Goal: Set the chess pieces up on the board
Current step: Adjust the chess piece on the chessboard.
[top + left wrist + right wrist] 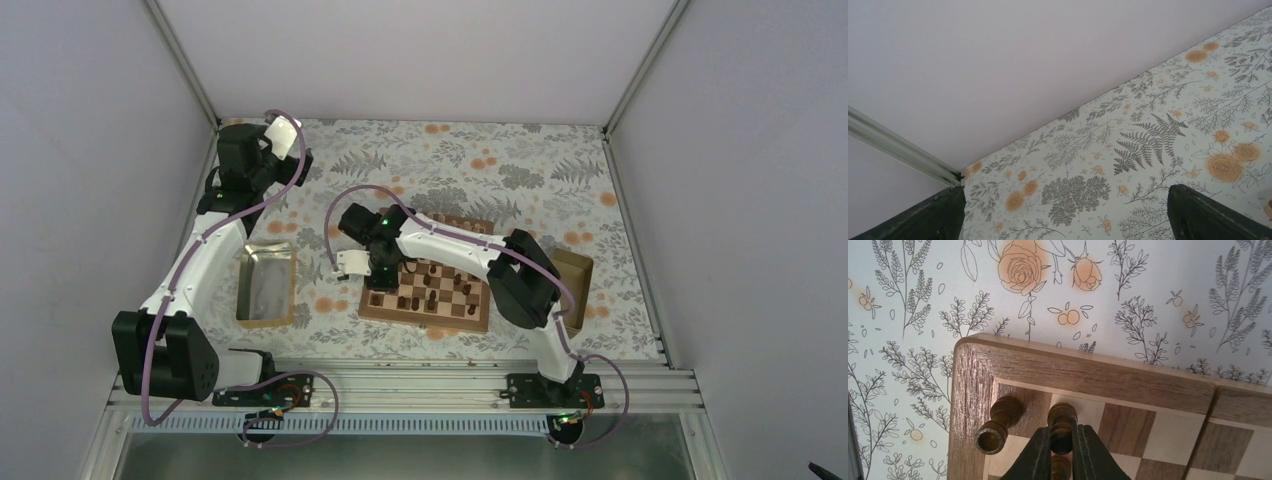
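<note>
- The right claw (pixel 1062 432) is closed on a dark brown turned wooden chess piece (pixel 1062 416), upright over the light square next to the corner of the square checkered wooden board (pixel 1088 372).
- A second dark brown piece (pixel 998 426) stands just beside it, on the corner square.
- The left claw (pixel 1065 215) is open, gripping nothing, above the floral-patterned table (pixel 1148 135) at its far left corner.

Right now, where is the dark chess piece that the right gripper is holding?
In the right wrist view, the dark chess piece is clamped in the right gripper at the board's corner, beside a second dark piece on the corner square.
</note>
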Motion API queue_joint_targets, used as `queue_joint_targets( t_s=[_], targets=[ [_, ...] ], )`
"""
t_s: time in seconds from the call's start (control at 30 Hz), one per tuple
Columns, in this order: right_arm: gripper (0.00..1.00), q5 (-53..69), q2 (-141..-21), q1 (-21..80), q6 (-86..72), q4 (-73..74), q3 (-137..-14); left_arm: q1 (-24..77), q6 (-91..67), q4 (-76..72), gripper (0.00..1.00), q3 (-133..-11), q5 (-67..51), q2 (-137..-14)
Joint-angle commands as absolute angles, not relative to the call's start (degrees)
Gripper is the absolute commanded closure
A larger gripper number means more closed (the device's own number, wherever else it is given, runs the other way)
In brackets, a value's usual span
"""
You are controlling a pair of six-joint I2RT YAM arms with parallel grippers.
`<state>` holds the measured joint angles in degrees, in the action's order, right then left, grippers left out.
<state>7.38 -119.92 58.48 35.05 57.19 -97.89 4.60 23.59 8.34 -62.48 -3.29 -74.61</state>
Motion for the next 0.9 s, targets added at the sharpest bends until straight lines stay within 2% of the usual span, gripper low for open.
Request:
queue_joint_targets(
  t_s=[0.0,0.87],
  targets=[
    [0.92,6.6,-117.0,58.7,34.5,56.4,-98.3,4.2,24.1,7.2,0.0,-62.3,-4.1,-73.6],
    [0.9,6.1,-117.8,57.6,34.7,57.7,-97.3,4.2,24.0,7.3,0.0,-62.2,-4.5,-73.8]
  ],
)
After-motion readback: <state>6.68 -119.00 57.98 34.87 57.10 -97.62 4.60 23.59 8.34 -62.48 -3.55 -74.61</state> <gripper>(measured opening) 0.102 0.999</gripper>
